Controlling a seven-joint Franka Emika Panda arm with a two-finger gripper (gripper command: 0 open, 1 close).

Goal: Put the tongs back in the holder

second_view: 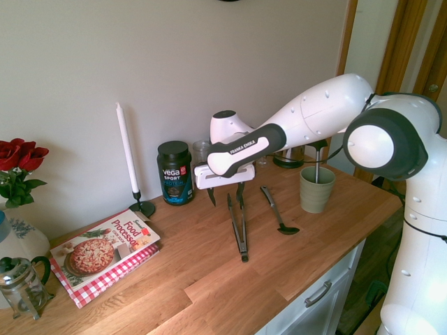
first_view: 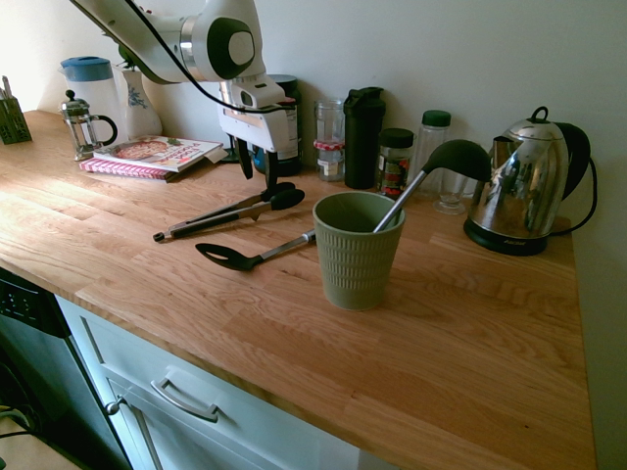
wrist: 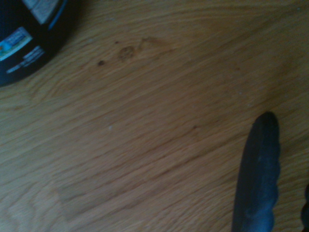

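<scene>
The tongs (first_view: 230,213) (second_view: 239,227) lie flat on the wooden counter, silver arms spread in a narrow V. Their black tips point toward the back wall. My gripper (first_view: 258,168) (second_view: 225,197) hangs open just above that black-tipped end, fingers pointing down, holding nothing. One black tong tip (wrist: 260,179) shows in the wrist view against the wood. The olive-green ribbed holder (first_view: 358,250) (second_view: 316,188) stands upright to the side of the tongs, toward the kettle. A black ladle (first_view: 456,157) leans in it.
A black slotted spoon (first_view: 245,257) (second_view: 278,209) lies between the tongs and the holder. Along the wall stand a black tub (second_view: 174,173) (wrist: 29,38), a black tumbler (first_view: 362,137), jars and a kettle (first_view: 524,186). A cookbook (first_view: 157,155) and a candle (second_view: 127,150) sit beyond the tongs.
</scene>
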